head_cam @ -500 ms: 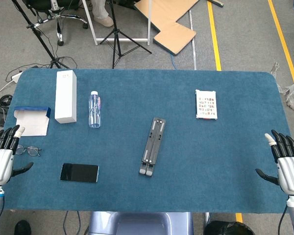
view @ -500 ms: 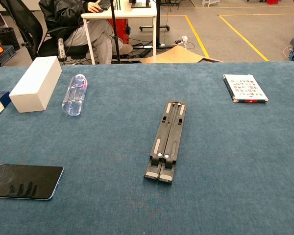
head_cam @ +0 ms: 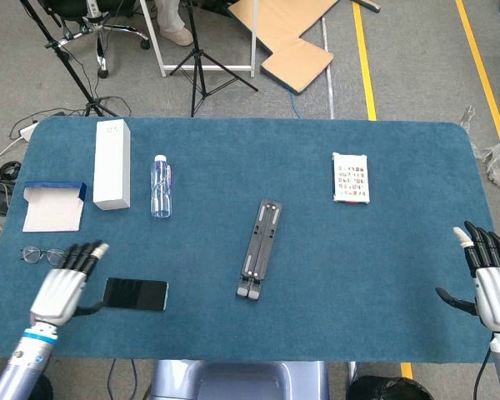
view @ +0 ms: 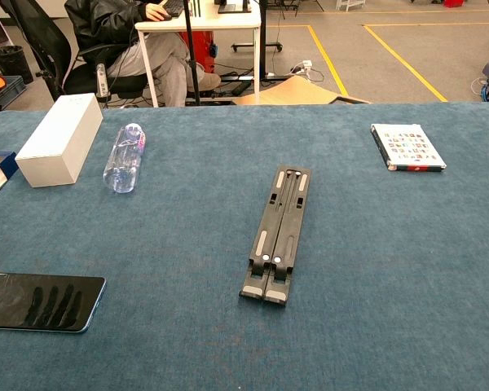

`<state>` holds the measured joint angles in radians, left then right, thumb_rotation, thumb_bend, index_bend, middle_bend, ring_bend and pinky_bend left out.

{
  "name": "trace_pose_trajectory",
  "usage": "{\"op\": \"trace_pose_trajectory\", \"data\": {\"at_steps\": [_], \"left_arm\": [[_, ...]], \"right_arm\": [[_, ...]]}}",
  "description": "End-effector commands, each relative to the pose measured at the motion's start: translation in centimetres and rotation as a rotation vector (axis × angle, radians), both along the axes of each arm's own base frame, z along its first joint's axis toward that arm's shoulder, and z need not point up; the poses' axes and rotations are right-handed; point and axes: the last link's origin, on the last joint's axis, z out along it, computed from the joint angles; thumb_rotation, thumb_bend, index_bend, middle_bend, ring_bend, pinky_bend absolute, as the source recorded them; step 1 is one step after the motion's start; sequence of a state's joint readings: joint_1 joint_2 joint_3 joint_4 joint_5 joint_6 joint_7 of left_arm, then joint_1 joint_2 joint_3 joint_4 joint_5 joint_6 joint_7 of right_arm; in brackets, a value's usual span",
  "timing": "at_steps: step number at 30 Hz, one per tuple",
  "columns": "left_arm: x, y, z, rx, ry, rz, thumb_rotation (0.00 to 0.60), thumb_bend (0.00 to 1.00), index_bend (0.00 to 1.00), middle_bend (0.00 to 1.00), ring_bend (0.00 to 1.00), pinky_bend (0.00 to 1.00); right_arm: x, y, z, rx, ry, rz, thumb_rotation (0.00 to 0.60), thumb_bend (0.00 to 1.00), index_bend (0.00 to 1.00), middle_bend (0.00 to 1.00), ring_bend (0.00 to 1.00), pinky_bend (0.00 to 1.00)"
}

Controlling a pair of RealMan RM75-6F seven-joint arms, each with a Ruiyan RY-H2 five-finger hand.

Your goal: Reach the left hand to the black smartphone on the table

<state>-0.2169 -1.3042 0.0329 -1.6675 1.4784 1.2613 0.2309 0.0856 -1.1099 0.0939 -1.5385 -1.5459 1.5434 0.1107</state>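
The left hand's fingers (head_cam: pixel 88 252) were spread and held nothing, the black smartphone (head_cam: pixel 135 294) lay flat on the table (head_cam: pixel 333 250) just beside them (glasses (head_cam: pixel 43 253) opposite), so a short, low sideways reach seemed best.

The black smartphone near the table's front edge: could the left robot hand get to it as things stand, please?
Probably yes. The left robot hand is open just left of the smartphone, with only bare table between them; the glasses lie behind, off the path.
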Motion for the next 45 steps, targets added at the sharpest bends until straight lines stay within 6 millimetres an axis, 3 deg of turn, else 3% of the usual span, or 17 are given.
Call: {"op": "trace_pose_trajectory", "data": {"at_steps": [1,6,11,23,31,45], "left_arm": [[0.4,0.1,-4.4,-0.118,0.056,-0.008,0.6,0.07,0.0,0.0,0.0,0.0],[0.3,0.4,-6.9,-0.148,0.108,-0.004,0.6,0.1,0.0,0.0,0.0,0.0],[0.3,0.7,-7.5,-0.144,0.117,0.004,0.6,0.17,0.0,0.0,0.0,0.0],[0.3,1.1,-7.2,-0.139,0.108,0.01,0.6,0.28,0.0,0.0,0.0,0.0],[0.1,1.7,-6.4,-0.124,0.127,0.008,0.6,0.28,0.0,0.0,0.0,0.0],[-0.2,1.8,-7.6,-0.157,0.141,0.02,0.6,0.29,0.0,0.0,0.0,0.0]], "right_arm": [[0.0,0.0,-0.1,0.007,0.0,-0.002,0.6,0.0,0.0,0.0,0.0,0.0],[-0.2,-0.1,0.1,0.005,-0.011,-0.011,0.6,0.0,0.0,0.0,0.0,0.0],[-0.4,-0.2,0.3,0.003,-0.02,-0.016,0.6,0.0,0.0,0.0,0.0,0.0],[-0.4,-0.2,0.2,0.01,-0.02,-0.02,0.6,0.0,0.0,0.0,0.0,0.0],[-0.5,-0.2,0.3,0.008,-0.02,-0.025,0.6,0.0,0.0,0.0,0.0,0.0],[-0.5,-0.2,0.2,0.014,-0.023,-0.03,0.6,0.0,0.0,0.0,0.0,0.0]]}}
